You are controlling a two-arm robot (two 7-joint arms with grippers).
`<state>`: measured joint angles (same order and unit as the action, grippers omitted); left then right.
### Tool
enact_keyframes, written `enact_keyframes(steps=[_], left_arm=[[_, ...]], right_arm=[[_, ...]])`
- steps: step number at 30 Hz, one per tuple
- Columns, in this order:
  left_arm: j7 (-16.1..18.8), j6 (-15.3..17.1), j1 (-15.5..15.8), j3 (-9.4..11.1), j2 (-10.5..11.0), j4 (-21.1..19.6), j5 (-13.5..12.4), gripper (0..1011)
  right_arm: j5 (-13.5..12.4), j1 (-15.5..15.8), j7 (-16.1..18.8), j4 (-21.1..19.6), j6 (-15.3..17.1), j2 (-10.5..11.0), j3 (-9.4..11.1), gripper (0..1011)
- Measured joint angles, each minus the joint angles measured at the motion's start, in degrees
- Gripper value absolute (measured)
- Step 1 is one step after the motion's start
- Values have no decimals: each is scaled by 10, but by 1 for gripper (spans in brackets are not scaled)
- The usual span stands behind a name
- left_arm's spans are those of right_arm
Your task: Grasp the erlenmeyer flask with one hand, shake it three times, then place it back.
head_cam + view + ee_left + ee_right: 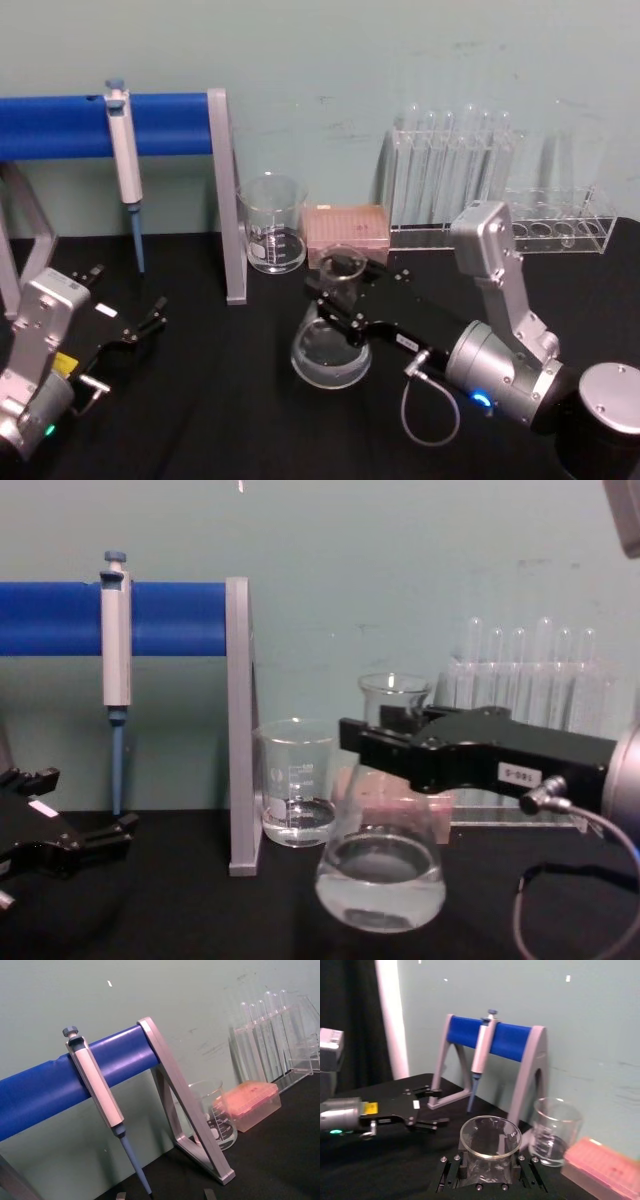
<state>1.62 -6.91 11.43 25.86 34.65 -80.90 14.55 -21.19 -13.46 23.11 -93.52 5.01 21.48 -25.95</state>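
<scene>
The erlenmeyer flask [326,356] is a clear cone with a little clear liquid in its wide base [380,878]. It is over the middle of the black table, leaning slightly. My right gripper [338,283], black with a small white label, is shut around the flask's narrow neck just under the flared rim [490,1135]. In the chest view this hand [376,736] reaches in from the right. I cannot tell whether the base touches the table. My left gripper [126,298] rests open at the left, well apart from the flask.
A glass beaker [272,225] stands behind the flask, beside the grey leg of a blue-barred stand [226,190] holding a pipette [124,160]. A pink tip box [346,230] and clear test tube racks [470,180] line the back wall.
</scene>
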Motion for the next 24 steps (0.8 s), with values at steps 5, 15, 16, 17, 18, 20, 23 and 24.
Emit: enact_keyframes(steps=[5,15,16,17,18,20,23,24], left_arm=[[0,0,0,0,0,0,0,1001],[0,0,0,0,0,0,0,1001],[0,0,0,0,0,0,0,1001],[0,0,0,0,0,0,0,1001],[0,0,0,0,0,0,0,1001],[0,0,0,0,0,0,0,1001],[0,0,0,0,0,0,0,1001],[0,0,0,0,0,0,0,1001]], right_arm=[[7,4,-16,1,-2,3,15,451],[23,13,-41,2,-4,5,43,451],[24,14,-42,3,-4,5,45,451],[26,14,-44,3,-4,4,48,451],[28,16,-47,3,-4,4,53,451],[30,18,-51,3,-4,4,58,451],[34,21,-56,2,-4,2,66,451],[36,22,-58,2,-4,2,68,451]])
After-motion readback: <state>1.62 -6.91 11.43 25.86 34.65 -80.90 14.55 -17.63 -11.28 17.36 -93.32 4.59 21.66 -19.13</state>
